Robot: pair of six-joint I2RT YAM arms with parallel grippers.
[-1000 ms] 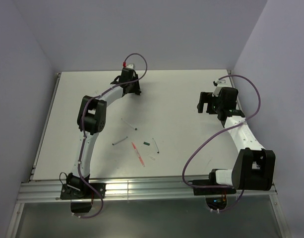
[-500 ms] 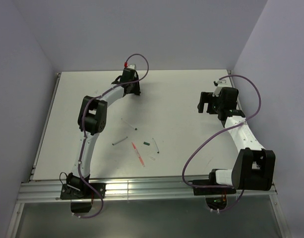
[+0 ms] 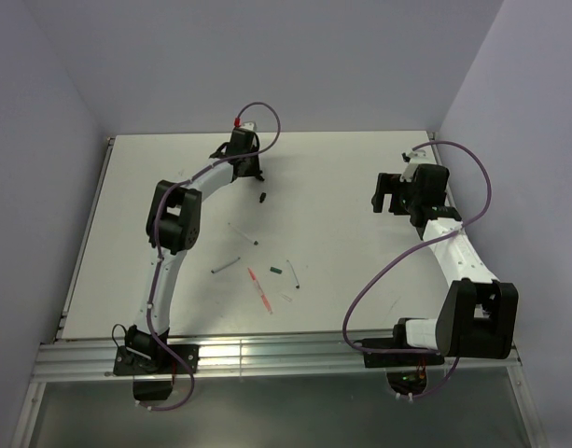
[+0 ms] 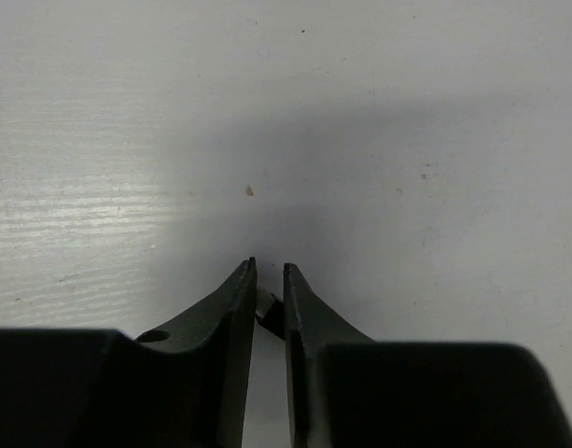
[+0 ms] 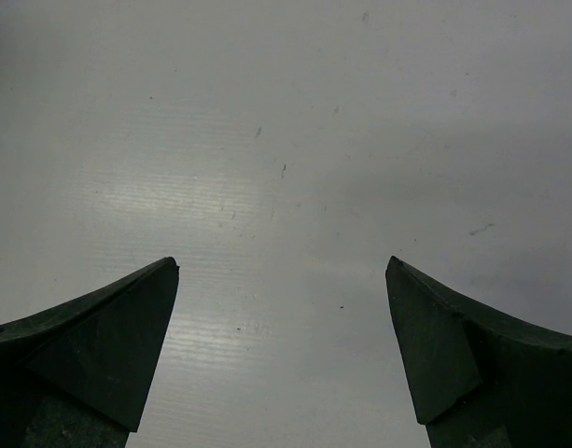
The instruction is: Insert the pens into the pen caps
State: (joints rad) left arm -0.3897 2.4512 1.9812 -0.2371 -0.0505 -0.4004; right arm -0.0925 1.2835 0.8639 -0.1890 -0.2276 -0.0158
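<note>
The left hand [image 4: 269,265] is almost clenched, on what I cannot tell, a black cap [image 3: 264,197] near it; the right hand [image 5: 282,263] is released.

Left pincer [image 4: 269,264] reaching far, fingers nearly together, slim gap — right pincer [image 5: 282,263] spread wide.

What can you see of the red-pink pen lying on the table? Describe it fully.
The red-pink pen is a very thin, short stick, strongest in colour at both ends and paler in between. It lies flat and slanted on the white table, between a whitish pen on its left and a dark green cap on its right. Only the table touches it.
</note>
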